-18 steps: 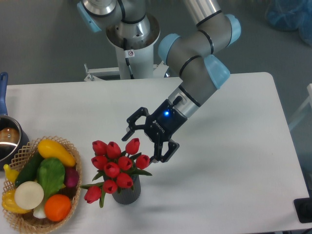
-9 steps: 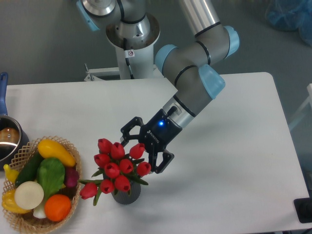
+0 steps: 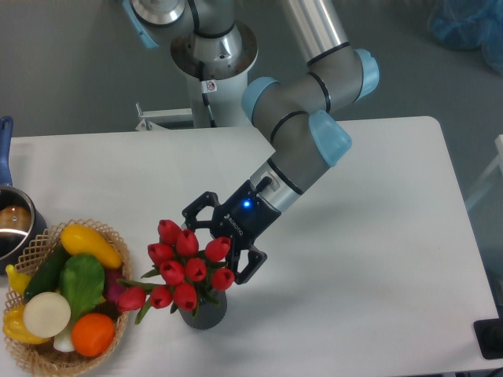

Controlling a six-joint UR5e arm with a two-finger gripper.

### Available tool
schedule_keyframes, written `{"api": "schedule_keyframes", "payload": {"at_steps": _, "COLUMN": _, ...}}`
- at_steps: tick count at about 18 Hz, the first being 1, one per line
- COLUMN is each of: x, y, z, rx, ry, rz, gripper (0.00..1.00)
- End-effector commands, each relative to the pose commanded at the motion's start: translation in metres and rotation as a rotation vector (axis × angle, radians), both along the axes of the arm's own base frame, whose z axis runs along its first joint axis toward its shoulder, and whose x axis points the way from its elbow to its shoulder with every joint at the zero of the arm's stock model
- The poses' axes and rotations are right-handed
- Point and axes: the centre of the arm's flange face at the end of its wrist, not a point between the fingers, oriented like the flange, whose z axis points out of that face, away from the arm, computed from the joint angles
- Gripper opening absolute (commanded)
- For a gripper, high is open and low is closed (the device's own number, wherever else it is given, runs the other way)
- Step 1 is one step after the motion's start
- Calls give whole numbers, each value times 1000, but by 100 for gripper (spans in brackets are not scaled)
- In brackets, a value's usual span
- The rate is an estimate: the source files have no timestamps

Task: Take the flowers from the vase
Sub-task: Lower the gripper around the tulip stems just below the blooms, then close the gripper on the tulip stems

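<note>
While glossy red tulip flowers (image 3: 185,267) stand in ribbed grey vase (image 3: 206,312), black pincer (image 3: 218,248) spread wide around buds.

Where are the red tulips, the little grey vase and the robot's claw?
Flowers (image 3: 187,271), fixed camera, on a red bud mid-bunch.
Vase (image 3: 206,315), fixed camera, on its dark ribbed side.
Gripper (image 3: 214,243), fixed camera, midway between its two black fingertips, over the bunch.
</note>
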Motion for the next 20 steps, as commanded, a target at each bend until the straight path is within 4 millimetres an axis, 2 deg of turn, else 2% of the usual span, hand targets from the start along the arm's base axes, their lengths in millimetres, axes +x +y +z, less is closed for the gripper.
{"api": "schedule_keyframes", "payload": {"at_steps": 9, "x": 5, "y": 6, "z": -3, "rx": 3, "ry": -1, "rz": -14, "gripper": 99}}
{"api": "schedule_keyframes", "payload": {"at_steps": 11, "x": 6, "y": 6, "z": -2, "rx": 3, "ry": -1, "rz": -15, "gripper": 91}}
{"api": "schedule_keyframes", "payload": {"at_steps": 15, "x": 4, "y": 6, "z": -5, "rx": 0, "ry": -5, "rz": -13, "gripper": 66}}
{"api": "schedule_keyframes", "payload": {"at_steps": 18, "x": 4, "y": 6, "z": -8, "rx": -2, "ry": -8, "rz": -14, "gripper": 61}}
{"api": "schedule_keyframes", "payload": {"at_steps": 20, "x": 4, "y": 6, "z": -7, "rx": -2, "ry": -8, "rz": -13, "gripper": 51}}
